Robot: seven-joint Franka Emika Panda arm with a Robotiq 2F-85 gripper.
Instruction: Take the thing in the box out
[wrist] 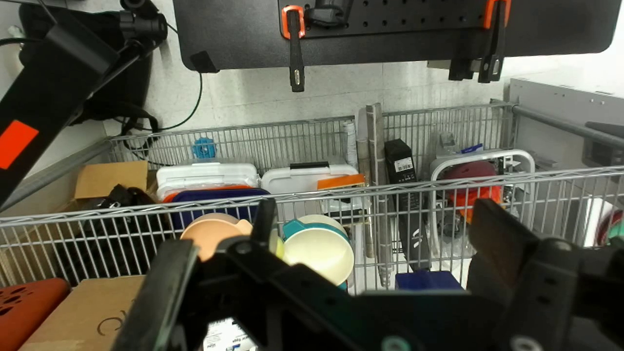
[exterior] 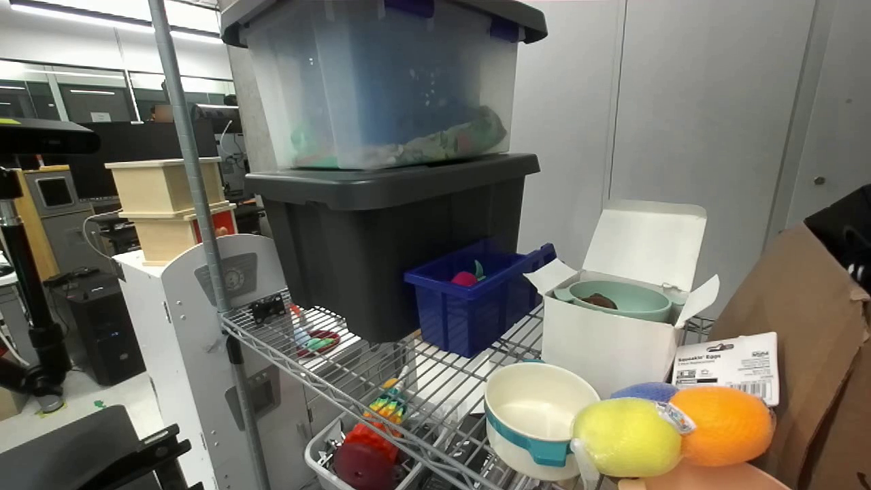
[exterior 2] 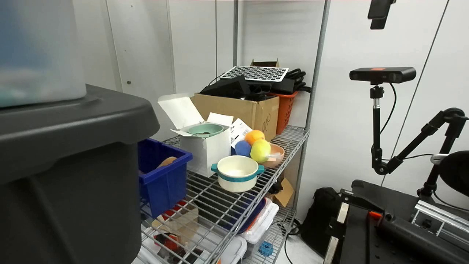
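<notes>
Sitting in the open white box (exterior: 605, 344), the brown lump (exterior: 600, 301) isn't out yet; from where I stand, the fingers (wrist: 507, 239) are spread, holding nothing, so grasping and lifting remain.

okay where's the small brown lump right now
In both exterior views, the brown lump lies inside the pale green bowl in the open white box, right of the blue bin.

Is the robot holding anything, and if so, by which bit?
Nothing: the gripper is open, its jaws wide apart. The brown lump sits in the green bowl in the box.
</notes>
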